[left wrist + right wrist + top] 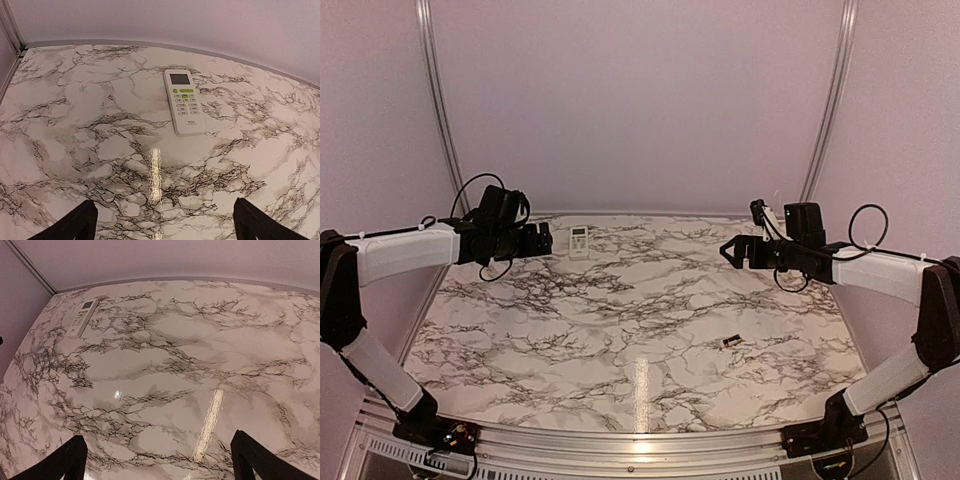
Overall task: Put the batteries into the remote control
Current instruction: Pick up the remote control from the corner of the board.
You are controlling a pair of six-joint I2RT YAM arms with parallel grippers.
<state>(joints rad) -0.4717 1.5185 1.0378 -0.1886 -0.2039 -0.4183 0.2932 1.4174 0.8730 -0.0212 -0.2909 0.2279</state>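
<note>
You are holding both arms raised above the marble table (570, 330), and neither one is touching anything. Your left gripper (542, 240) is hovering near the far left corner with its jaws spread wide. In the left wrist view its two black fingers (75, 225) are showing at the bottom corners, with only tabletop between them. The remote control (184, 102) is lying flat and face up just ahead of this gripper, close to the far edge of the table. Your right gripper (728, 250) is hanging over the right side, also with its jaws wide apart and holding nothing. The batteries (731, 341) are showing only as one small dark piece on the table. They are lying in the right half, nearer to you than the right gripper and well apart from the remote control. How many are lying there, I cannot tell.
</note>
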